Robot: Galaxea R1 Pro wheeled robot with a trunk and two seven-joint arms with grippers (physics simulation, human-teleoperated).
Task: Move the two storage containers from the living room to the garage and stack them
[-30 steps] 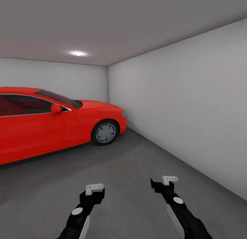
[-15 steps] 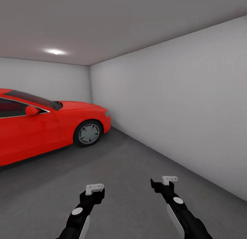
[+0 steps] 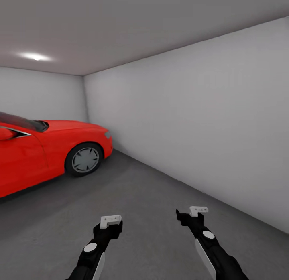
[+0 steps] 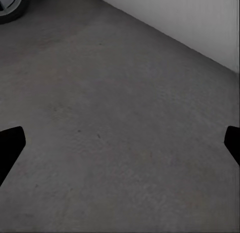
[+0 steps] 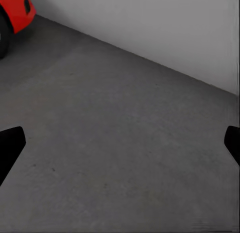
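Left tool (image 3: 111,221) and right tool (image 3: 198,211), both spread wide and empty, hover over the garage floor (image 3: 152,191); red coupe (image 3: 48,147) ahead-left.

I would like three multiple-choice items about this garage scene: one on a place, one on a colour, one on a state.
1. Where does the glossy red car stand?
A. at the left
B. at the right
C. straight ahead, against the side wall

2. What colour is the matte concrete floor?
A. light wood
B. dark grey
C. white

3. How are the left hand and right hand?
A. both gripping bins
B. one gripping a bin
C. both open, empty

Key: 1 A, the car fills the head view's left side. 2 B, dark grey throughout. 3 C, the wrist views show spread fingers over bare floor.
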